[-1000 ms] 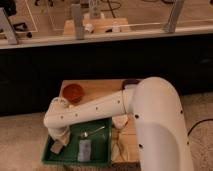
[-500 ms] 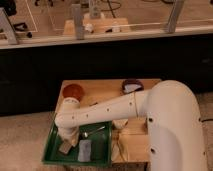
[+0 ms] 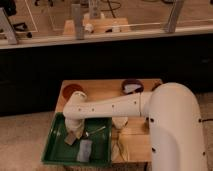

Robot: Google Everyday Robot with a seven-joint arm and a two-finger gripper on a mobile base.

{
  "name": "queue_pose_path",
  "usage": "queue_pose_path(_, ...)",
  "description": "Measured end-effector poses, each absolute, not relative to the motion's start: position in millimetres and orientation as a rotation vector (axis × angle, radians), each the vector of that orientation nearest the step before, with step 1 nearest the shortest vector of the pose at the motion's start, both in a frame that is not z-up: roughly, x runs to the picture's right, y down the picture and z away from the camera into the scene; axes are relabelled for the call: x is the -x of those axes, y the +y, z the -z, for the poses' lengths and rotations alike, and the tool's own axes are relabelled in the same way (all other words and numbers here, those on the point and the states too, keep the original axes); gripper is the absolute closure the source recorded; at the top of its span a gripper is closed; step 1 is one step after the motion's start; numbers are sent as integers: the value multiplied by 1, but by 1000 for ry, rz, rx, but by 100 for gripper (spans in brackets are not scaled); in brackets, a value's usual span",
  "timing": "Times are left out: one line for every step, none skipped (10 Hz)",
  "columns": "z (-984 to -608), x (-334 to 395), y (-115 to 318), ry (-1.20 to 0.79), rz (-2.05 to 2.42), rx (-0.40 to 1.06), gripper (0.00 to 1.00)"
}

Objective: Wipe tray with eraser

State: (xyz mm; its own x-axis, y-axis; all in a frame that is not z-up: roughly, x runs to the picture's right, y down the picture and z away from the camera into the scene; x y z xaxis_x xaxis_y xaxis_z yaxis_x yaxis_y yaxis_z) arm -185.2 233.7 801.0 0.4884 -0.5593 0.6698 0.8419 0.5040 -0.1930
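A dim room with a glass partition behind and pale carpet below; in front stands a small wooden tabletop (image 3: 102,89). A dark-green tray (image 3: 51,145) sits at its front left corner, overhanging the edge. The robot's thick white arm (image 3: 115,106) reaches in from the right, crossing the tabletop and hiding part of the tray's far side. Its claw (image 3: 74,131) points down into the tray's left half, right above the eraser (image 3: 71,138), a small grey-brown block lying on the tray floor; the claw is shut, but whether it is pinching the eraser cannot be told. Just right of the eraser lies a blue-grey pad (image 3: 85,149), and a thin silver utensil (image 3: 96,131) rests behind it. On the tabletop's far side sit a reddish-brown bowl (image 3: 72,90) at left and a dark bowl (image 3: 132,86) with something pale inside at right.
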Motion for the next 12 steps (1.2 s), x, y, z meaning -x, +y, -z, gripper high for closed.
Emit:
queue_pose_path(-804, 192, 228, -585, 911, 545, 100)
queue_pose_path(-804, 203, 224, -594, 929, 537, 100)
queue_pose_path(-803, 212, 224, -603, 948, 532, 100)
queue_pose_path(-801, 224, 223, -620, 974, 524, 100)
queue_pose_path(-798, 229, 223, -639, 989, 514, 100)
queue_pose_path(-792, 237, 226, -661, 1008, 505, 100)
queue_pose_path(-785, 243, 234, -678, 1029, 502, 100)
queue_pose_path(-776, 249, 243, -689, 1056, 501, 100)
queue_pose_path(-768, 253, 254, -697, 1075, 505, 100)
queue_pose_path(-761, 255, 262, -703, 1090, 509, 100)
queue_pose_path(-757, 254, 268, -702, 1096, 515, 100)
queue_pose_path(-755, 247, 272, -695, 1091, 520, 100)
